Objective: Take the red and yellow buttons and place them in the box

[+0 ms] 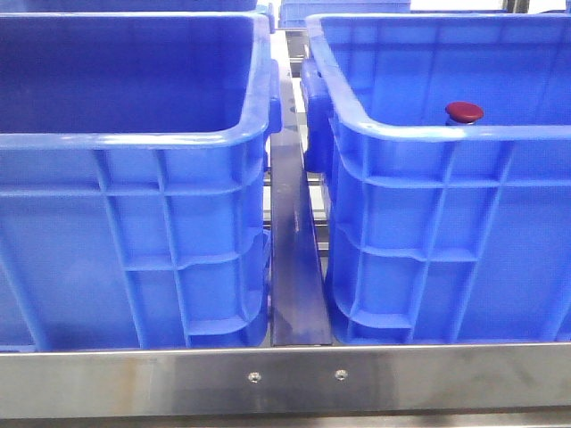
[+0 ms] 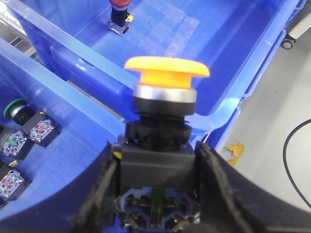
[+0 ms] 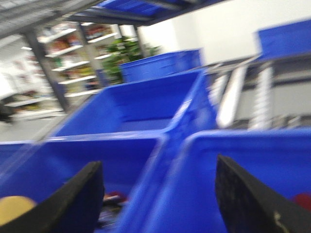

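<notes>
In the left wrist view my left gripper [image 2: 156, 162] is shut on the black base of the yellow button [image 2: 166, 73]. It holds the button upright over the rims where two blue crates meet. The red button [image 2: 119, 14] stands on the floor of the farther crate, the box [image 2: 209, 53]. In the front view only the red button's cap [image 1: 464, 111] shows, above the near rim of the right crate, the box [image 1: 446, 134]. Neither gripper shows in the front view. My right gripper [image 3: 158, 170] is open and empty above the crates. Its view is blurred.
The left crate [image 1: 134, 143] stands beside the box with a narrow metal gap [image 1: 294, 259] between them. In the left wrist view the nearer crate holds several other buttons, one with a green cap [image 2: 14, 108]. More blue crates [image 3: 160, 65] and shelving stand behind.
</notes>
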Robot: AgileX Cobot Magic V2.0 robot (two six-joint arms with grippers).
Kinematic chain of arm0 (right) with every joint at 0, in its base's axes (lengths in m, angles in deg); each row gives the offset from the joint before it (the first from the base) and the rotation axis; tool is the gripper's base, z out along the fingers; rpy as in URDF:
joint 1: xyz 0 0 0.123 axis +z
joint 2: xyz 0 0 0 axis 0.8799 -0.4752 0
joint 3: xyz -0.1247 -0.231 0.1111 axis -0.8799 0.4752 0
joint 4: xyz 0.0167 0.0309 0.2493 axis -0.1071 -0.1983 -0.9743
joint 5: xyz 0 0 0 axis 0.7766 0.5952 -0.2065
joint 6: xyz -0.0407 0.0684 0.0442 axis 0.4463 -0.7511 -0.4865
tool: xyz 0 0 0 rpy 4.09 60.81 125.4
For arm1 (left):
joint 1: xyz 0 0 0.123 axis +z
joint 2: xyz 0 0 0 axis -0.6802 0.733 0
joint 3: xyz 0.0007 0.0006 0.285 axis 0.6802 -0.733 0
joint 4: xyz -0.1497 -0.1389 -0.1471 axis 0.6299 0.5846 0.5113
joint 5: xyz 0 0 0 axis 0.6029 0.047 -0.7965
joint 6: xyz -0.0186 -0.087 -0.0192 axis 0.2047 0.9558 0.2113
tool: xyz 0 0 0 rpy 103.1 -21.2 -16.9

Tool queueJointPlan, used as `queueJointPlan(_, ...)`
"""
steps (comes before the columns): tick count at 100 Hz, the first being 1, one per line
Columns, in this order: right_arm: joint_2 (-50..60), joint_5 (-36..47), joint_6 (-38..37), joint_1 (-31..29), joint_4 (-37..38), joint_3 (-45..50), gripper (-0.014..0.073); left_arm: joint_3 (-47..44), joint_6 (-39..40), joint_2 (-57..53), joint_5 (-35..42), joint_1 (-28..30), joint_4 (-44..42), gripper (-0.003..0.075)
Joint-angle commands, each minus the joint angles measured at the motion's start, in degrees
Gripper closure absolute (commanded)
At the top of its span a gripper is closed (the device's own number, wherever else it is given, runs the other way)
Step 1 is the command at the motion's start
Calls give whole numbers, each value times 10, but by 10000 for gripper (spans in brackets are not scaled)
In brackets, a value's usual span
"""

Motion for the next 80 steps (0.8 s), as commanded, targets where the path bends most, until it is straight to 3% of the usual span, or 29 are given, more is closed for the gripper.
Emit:
queueJointPlan(1,-34,-93,-83,-3,-59,-19,82,18,1,-14,44,-4,7,739)
queueJointPlan(17,-129,-260,-169,-3,-59,-22,82,18,1,-14,43,-4,7,739)
queueJointPlan(34,-215,-374,-191,5,-59,-43,82,18,1,-14,43,-4,7,739)
queueJointPlan(80,-311,-379,-191,119,-59,-151,82,18,1,-14,43,-4,7,739)
